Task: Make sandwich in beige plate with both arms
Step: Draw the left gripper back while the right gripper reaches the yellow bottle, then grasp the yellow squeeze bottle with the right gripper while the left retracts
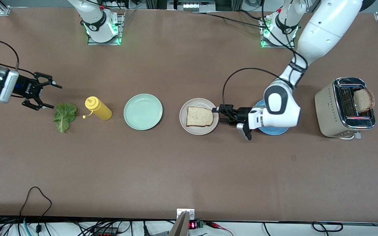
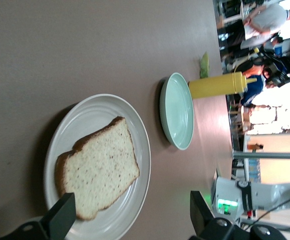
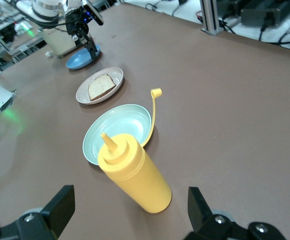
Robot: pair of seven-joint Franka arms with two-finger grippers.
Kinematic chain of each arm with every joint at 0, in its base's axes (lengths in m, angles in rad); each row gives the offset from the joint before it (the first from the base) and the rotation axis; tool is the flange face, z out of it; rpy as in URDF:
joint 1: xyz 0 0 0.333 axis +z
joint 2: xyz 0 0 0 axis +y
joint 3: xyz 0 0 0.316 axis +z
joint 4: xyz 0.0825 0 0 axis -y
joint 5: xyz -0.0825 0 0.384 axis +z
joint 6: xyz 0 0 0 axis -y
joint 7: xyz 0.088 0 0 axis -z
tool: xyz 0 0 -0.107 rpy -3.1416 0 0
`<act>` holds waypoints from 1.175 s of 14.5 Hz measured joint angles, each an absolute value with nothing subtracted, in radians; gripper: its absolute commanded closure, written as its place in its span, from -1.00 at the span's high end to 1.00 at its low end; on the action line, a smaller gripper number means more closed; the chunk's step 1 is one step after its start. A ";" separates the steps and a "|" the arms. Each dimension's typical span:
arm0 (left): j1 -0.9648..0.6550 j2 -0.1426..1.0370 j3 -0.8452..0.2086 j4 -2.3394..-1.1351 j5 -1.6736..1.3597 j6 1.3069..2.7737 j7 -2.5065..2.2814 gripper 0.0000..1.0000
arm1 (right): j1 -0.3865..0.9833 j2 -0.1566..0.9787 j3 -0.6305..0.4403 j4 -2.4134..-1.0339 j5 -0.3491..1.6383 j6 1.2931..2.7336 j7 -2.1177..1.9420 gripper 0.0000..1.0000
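The beige plate [image 1: 185,126] holds one bread slice [image 1: 199,116]; both show in the left wrist view, the plate [image 2: 144,145] and the slice [image 2: 100,167]. My left gripper [image 1: 218,114] is open and empty over the plate's rim toward the left arm's end, its fingers [image 2: 62,215] straddling that rim. A green lettuce leaf [image 1: 65,116] lies on the table toward the right arm's end. My right gripper [image 1: 55,97] is open and empty just beside the lettuce, with the yellow bottle [image 3: 135,172] in front of its fingers [image 3: 60,202]. A second bread slice [image 1: 363,100] stands in the toaster [image 1: 330,109].
A mint-green plate [image 1: 143,111] lies between the beige plate and the yellow squeeze bottle [image 1: 98,108], whose cap hangs open. A blue plate [image 1: 274,130] lies under the left arm's wrist. The toaster stands at the left arm's end.
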State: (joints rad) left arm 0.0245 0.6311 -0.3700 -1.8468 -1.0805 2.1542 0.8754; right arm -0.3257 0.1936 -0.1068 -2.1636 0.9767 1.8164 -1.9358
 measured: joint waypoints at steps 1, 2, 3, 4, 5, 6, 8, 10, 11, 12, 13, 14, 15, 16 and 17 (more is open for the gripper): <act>0.041 0.610 -0.370 -1.847 -1.020 2.137 0.850 1.00 | -0.328 0.228 -0.107 -2.164 1.005 1.812 -2.012 1.00; 0.052 0.591 -0.370 -1.846 -0.955 2.126 0.811 1.00 | -0.328 0.259 -0.107 -2.164 1.033 1.803 -2.085 1.00; 0.056 0.573 -0.370 -1.844 -0.882 2.116 0.762 1.00 | -0.329 0.288 -0.107 -2.163 1.057 1.788 -2.148 1.00; 0.056 0.556 -0.370 -1.836 -0.797 2.105 0.701 1.00 | -0.329 0.318 -0.107 -2.163 1.079 1.772 -2.206 1.00; 0.055 0.539 -0.371 -1.825 -0.708 2.090 0.636 1.00 | -0.329 0.348 -0.106 -2.163 1.100 1.758 -2.261 1.00; 0.054 0.523 -0.371 -1.812 -0.625 2.073 0.573 1.00 | -0.329 0.377 -0.106 -2.163 1.122 1.745 -2.313 1.00; 0.050 0.493 -0.373 -1.791 -0.457 2.027 0.430 1.00 | -0.329 0.430 -0.105 -2.163 1.165 1.722 -2.401 1.00; 0.042 0.471 -0.380 -1.773 -0.305 1.983 0.291 1.00 | -0.329 0.480 -0.103 -2.162 1.217 1.691 -2.469 1.00; 0.038 0.463 -0.383 -1.768 -0.247 1.965 0.234 1.00 | -0.329 0.505 -0.101 -2.161 1.244 1.676 -2.508 1.00; 0.035 0.456 -0.384 -1.764 -0.193 1.949 0.185 1.00 | -0.328 0.529 -0.096 -2.161 1.267 1.667 -2.548 1.00; 0.034 0.448 -0.384 -1.762 -0.142 1.928 0.146 1.00 | -0.325 0.550 -0.091 -2.160 1.289 1.660 -2.583 1.00; 0.034 0.437 -0.384 -1.759 -0.080 1.900 0.098 1.00 | -0.319 0.567 -0.086 -2.159 1.312 1.652 -2.619 1.00; 0.034 0.424 -0.384 -1.753 -0.017 1.872 0.048 1.00 | -0.311 0.580 -0.084 -2.158 1.333 1.642 -2.651 1.00; 0.034 0.407 -0.384 -1.743 0.039 1.837 -0.001 1.00 | -0.301 0.590 -0.081 -2.157 1.351 1.636 -2.675 1.00; 0.034 0.389 -0.384 -1.719 0.084 1.787 -0.042 1.00 | -0.292 0.596 -0.081 -2.156 1.364 1.634 -2.690 1.00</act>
State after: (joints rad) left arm 0.0343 0.3894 -0.3838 -1.7192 0.0839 1.7866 -0.0422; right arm -0.2917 0.5958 -0.0806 -2.1561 1.3639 1.6345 -2.6902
